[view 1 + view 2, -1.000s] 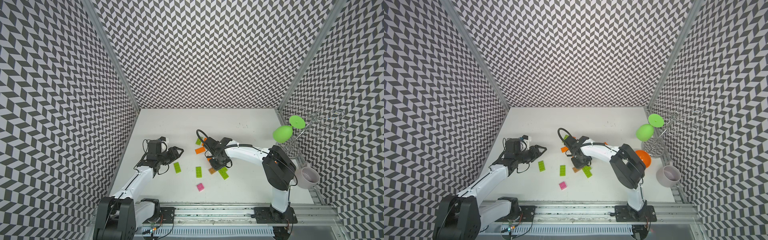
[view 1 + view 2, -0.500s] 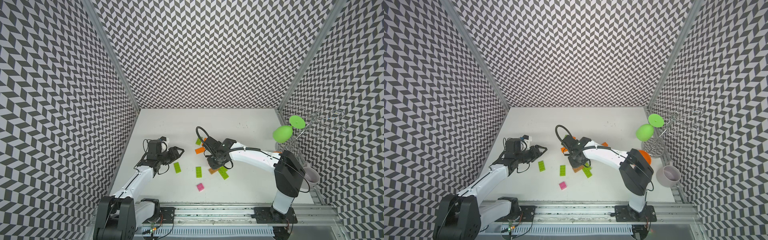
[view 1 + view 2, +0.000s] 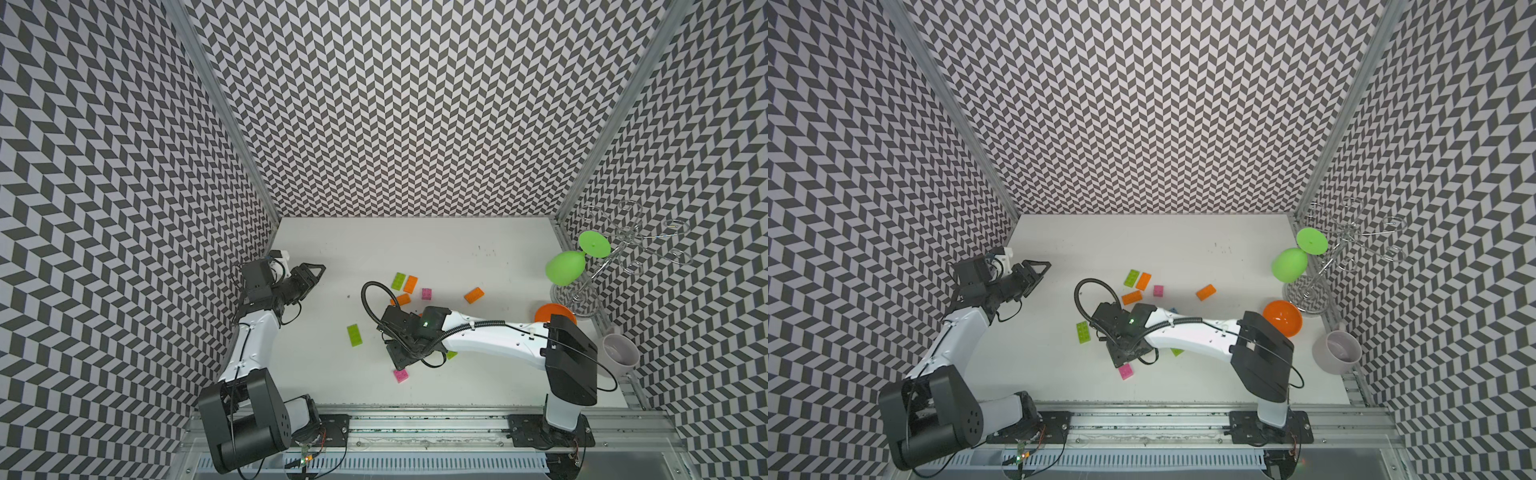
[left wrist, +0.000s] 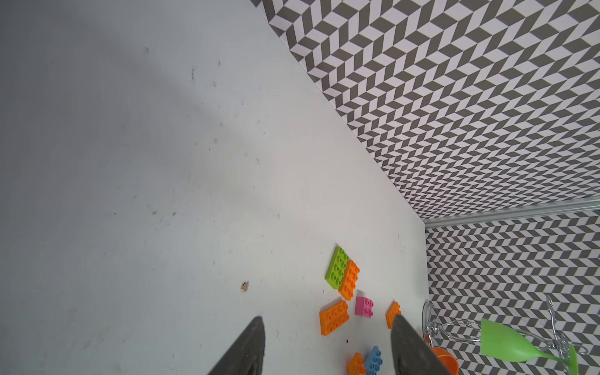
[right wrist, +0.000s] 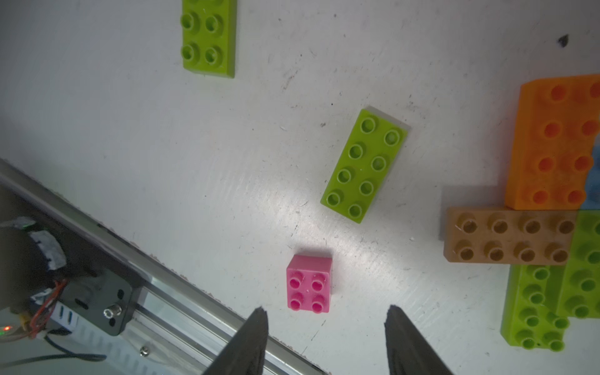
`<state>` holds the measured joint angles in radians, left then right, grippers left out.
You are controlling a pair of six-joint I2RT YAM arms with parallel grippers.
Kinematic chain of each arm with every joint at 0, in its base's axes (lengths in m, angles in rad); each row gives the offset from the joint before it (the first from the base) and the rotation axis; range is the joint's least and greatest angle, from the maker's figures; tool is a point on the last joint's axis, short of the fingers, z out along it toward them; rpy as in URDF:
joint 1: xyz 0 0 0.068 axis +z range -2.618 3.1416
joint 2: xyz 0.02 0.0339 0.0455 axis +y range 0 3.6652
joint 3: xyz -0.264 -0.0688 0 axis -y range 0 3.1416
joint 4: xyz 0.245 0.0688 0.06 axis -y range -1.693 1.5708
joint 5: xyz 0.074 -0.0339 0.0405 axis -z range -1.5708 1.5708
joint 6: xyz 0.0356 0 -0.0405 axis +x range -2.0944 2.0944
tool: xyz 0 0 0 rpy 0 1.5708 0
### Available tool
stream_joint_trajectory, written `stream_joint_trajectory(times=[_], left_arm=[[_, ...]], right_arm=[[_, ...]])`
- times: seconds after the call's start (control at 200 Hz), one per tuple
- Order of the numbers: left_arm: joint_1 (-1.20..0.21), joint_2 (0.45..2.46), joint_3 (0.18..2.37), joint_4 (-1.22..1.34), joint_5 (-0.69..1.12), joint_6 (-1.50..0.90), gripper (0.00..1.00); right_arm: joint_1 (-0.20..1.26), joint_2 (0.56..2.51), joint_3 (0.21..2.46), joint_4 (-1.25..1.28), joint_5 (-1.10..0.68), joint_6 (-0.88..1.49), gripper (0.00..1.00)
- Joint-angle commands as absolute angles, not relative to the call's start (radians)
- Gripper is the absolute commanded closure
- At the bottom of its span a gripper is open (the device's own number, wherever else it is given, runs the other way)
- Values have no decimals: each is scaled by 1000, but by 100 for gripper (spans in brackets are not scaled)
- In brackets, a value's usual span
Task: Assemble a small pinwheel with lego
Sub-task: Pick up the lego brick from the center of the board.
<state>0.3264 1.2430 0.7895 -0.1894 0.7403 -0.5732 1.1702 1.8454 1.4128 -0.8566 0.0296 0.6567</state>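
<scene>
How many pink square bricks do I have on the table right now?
2. One pink square lies alone near the front rail; the other pink square sits farther back, among the orange bricks. The right arm may hide more.

Left arm [image 3: 249, 345] & right arm [image 3: 494, 347]: white link shells, black joint housings, thin black cables; right wrist w/ looped black hose [image 3: 363, 297] + green LED [image 3: 424, 323]; left claw [image 4: 326, 318] & right claw [image 5: 326, 308] fingers dark grey, tapered.
</scene>
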Motion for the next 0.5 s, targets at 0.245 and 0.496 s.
stream_joint_trajectory(times=[0.245, 0.496], left_arm=[[383, 1226, 793, -249, 767, -531, 36], [391, 1226, 791, -246, 766, -530, 36]], right_arm=[[1236, 1929, 1463, -879, 20, 779, 38], [1258, 2002, 1493, -916, 18, 775, 44]])
